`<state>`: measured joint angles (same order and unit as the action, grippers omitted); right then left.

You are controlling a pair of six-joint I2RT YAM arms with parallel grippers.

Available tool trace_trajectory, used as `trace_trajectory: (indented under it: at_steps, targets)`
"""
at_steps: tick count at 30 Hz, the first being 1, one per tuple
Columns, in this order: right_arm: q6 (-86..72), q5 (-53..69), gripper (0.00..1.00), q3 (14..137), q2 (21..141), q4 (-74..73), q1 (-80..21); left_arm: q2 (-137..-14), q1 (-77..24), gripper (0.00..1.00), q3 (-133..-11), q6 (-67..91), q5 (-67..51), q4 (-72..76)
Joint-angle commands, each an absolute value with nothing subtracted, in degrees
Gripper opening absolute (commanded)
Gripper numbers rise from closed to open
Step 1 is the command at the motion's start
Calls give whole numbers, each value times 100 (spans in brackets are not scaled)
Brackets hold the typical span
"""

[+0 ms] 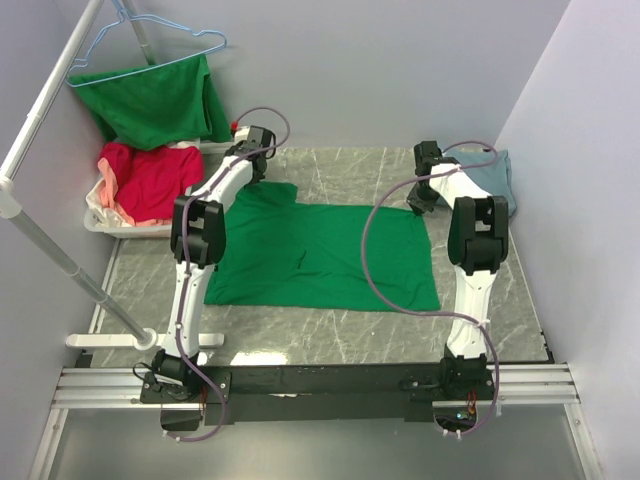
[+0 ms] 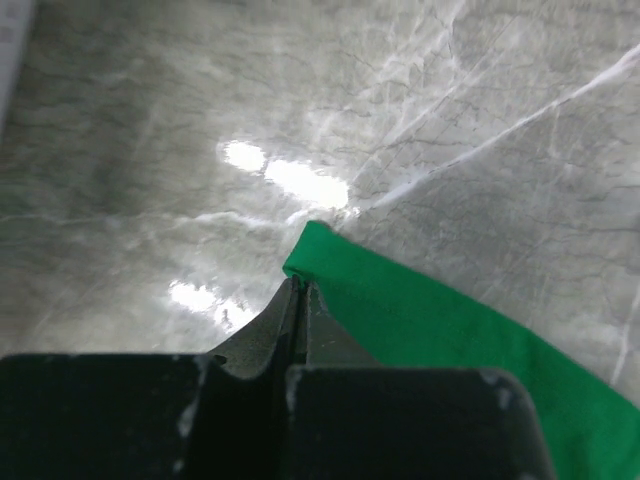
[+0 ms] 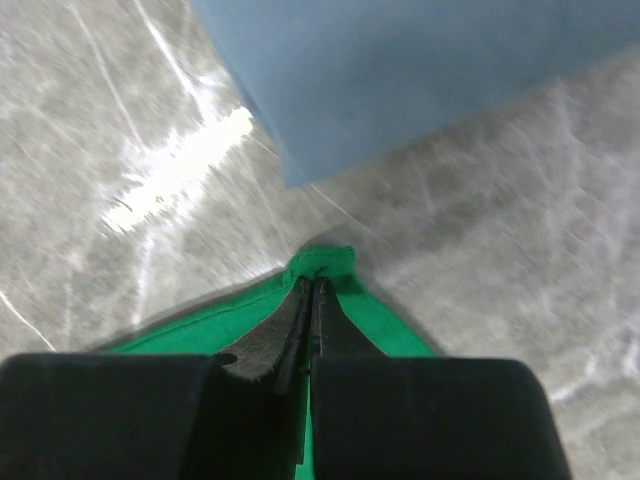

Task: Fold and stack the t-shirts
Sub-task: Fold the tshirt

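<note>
We see the green tee (image 1: 320,255) flat on the tabletop (image 1: 330,335), left pincer (image 2: 298,285) clamped on its far left corner, right pincer (image 3: 315,282) on its far right, near the blue tee (image 3: 400,70).

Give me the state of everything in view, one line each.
Green shirt on the table: spread flat, two far corners pinched.
Left gripper: shut on the green shirt's corner.
Right gripper: shut on its other far corner.
Blue shirt: folded, far right.
Red shirt: heaped in the bin.
Hung green shirt: draped, unfolded.
</note>
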<state>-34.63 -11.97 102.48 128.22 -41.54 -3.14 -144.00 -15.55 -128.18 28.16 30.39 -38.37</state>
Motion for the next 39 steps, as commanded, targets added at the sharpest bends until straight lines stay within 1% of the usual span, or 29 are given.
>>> trace_trajectory:
  at_steps: [1, 15, 21, 30, 39]
  targets:
    - [-3481, -1520, 0, 10046, 12077, -4113, -229, -13554, -1529, 1, -12630, 2769, 3278, -3577]
    - [-3436, -1494, 0, 9484, 11180, -3973, -176, -12920, -1538, 1, -12252, 2795, 3472, -3638]
    - [-3445, -1371, 0, 8948, 10767, -3824, -176, -12359, -1582, 1, -11954, 2900, 3586, -3779]
    - [-3445, -1178, 0, 7902, 10046, -3542, -176, -11532, -1714, 1, -11172, 3128, 3622, -4095]
    - [-3401, -1134, 0, 6997, 9343, -3375, -176, -10926, -2039, 1, -9889, 3823, 3832, -4614]
